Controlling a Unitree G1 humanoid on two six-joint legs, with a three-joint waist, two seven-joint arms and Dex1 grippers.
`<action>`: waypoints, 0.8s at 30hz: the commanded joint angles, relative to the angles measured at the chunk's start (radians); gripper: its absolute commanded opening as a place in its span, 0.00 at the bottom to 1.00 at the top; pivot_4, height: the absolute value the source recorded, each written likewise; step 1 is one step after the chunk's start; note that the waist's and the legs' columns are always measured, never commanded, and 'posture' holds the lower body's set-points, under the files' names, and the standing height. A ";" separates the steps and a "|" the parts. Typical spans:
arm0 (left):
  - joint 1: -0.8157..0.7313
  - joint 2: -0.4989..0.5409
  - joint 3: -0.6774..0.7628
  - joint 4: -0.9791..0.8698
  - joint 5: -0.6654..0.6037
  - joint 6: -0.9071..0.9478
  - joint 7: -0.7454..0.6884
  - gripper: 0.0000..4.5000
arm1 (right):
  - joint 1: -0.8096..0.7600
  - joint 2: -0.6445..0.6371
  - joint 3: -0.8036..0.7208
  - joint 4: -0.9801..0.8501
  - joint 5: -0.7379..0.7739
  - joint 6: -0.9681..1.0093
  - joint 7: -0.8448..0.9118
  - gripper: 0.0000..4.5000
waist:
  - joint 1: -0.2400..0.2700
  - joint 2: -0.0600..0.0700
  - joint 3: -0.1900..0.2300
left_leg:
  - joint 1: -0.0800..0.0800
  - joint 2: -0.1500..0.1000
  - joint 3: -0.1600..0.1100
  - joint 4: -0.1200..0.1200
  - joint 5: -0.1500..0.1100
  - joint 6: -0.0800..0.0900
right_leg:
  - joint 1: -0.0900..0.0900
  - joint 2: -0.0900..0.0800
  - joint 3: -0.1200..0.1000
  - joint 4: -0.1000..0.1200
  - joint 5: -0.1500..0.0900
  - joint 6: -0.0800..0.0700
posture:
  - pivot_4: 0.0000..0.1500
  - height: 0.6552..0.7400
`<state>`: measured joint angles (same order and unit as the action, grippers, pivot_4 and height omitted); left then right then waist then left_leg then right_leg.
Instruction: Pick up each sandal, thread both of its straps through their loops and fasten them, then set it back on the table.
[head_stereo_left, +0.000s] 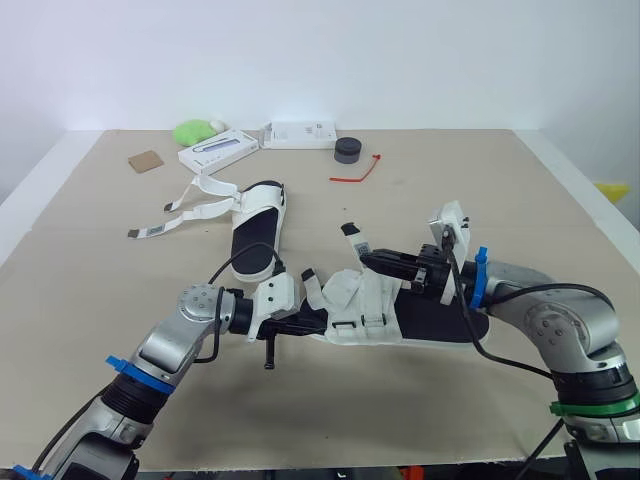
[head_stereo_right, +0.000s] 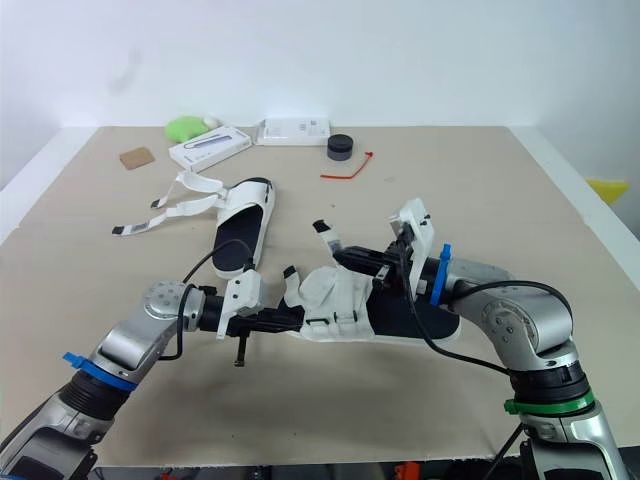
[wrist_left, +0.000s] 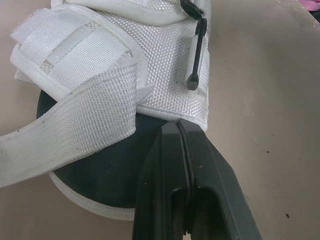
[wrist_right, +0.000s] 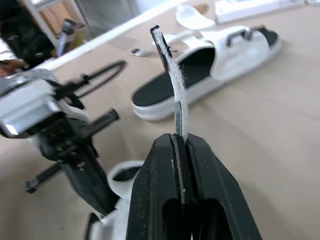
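2 grippers at the near sandal (head_stereo_left: 420, 318), front of the table (head_stereo_left: 520, 200)
Right gripper (head_stereo_left: 368, 261) pinches its strap (wrist_right: 172, 75) upright above it; left gripper (head_stereo_left: 322, 318), fingers pressed together, touches the upper's edge; second sandal (head_stereo_left: 258, 235) lies well behind

You have one tabletop (head_stereo_left: 520, 200) and two sandals on it: the near sandal (head_stereo_left: 430, 322) at centre frame and the far sandal (head_stereo_left: 258, 232) up and left of it. Count four straps, two per sandal: the upper loose strap (head_stereo_left: 205, 184) and lower loose strap (head_stereo_left: 185, 218) at left, the raised strap (head_stereo_left: 352, 238) and short strap (head_stereo_left: 311, 284) at centre. There are two end effectors, the left end effector (wrist_left: 177, 126) and right end effector (wrist_right: 180, 138). Along the top sit two white boxes, the left box (head_stereo_left: 218, 152) and right box (head_stereo_left: 298, 134). You also have one green lump (head_stereo_left: 193, 130), one brown card (head_stereo_left: 146, 161), one dark round tin (head_stereo_left: 347, 149) and one red tie (head_stereo_left: 357, 172).
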<state>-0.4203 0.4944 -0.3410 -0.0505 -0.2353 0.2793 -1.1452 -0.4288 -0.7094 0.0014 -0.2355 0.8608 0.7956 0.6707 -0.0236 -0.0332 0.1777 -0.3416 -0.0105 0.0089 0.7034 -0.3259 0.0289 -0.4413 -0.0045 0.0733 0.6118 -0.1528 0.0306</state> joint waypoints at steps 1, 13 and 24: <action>0.013 0.014 -0.025 0.022 0.034 0.010 -0.001 0.00 | 0.003 0.024 -0.080 0.018 0.015 0.037 -0.047 0.01 | 0.000 0.000 0.000 | -0.001 0.000 0.000 0.000 0.000 0.000 | 0.000 0.000 0.000 0.000 0.000 0.000 | 1.00 1.00; 0.010 0.018 -0.023 0.024 0.034 0.010 -0.004 0.00 | 0.037 0.070 -0.129 0.043 0.008 0.099 -0.058 0.22 | 0.000 0.000 0.000 | -0.001 0.000 0.000 0.000 0.000 0.000 | 0.000 0.000 0.000 0.000 0.000 0.000 | 1.00 1.00; 0.008 0.027 -0.020 0.025 0.032 0.013 -0.014 0.00 | 0.018 0.013 -0.095 0.107 -0.204 -0.122 0.081 0.99 | -0.001 0.000 0.000 | -0.001 0.000 0.001 0.000 0.000 0.000 | 0.000 0.001 0.000 -0.001 0.000 0.000 | 1.00 1.00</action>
<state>-0.4222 0.4985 -0.3408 -0.0509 -0.2348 0.2798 -1.1506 -0.3753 -0.6736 -0.0789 -0.1387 0.7043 0.7635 0.7043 -0.0242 -0.0330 0.1776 -0.3428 -0.0105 0.0095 0.7034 -0.3259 0.0290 -0.4413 -0.0039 0.0737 0.6113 -0.1529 0.0310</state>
